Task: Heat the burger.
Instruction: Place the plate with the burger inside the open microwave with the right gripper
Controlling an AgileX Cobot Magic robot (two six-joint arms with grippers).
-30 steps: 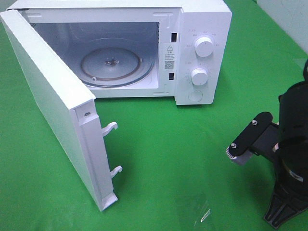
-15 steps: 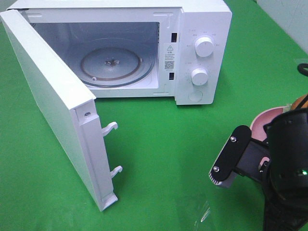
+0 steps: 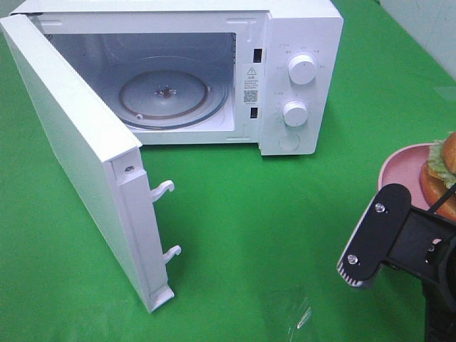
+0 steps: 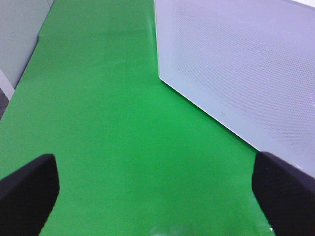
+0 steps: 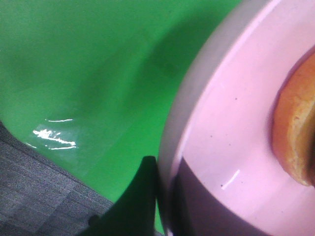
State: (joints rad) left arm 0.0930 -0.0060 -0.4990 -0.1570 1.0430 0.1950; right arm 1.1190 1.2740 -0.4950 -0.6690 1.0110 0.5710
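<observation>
Pink plate (image 3: 402,166) bearing burger (image 3: 442,169), rim clamped by right pincer (image 5: 165,196).

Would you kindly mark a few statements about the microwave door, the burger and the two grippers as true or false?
1. The microwave door stands open. True.
2. The burger sits on the glass turntable. False: it rests on the pink plate, off to the right.
3. The left gripper is shut. False: it is open and holds nothing.
4. The right gripper is closed on the pink plate's rim. True.
</observation>
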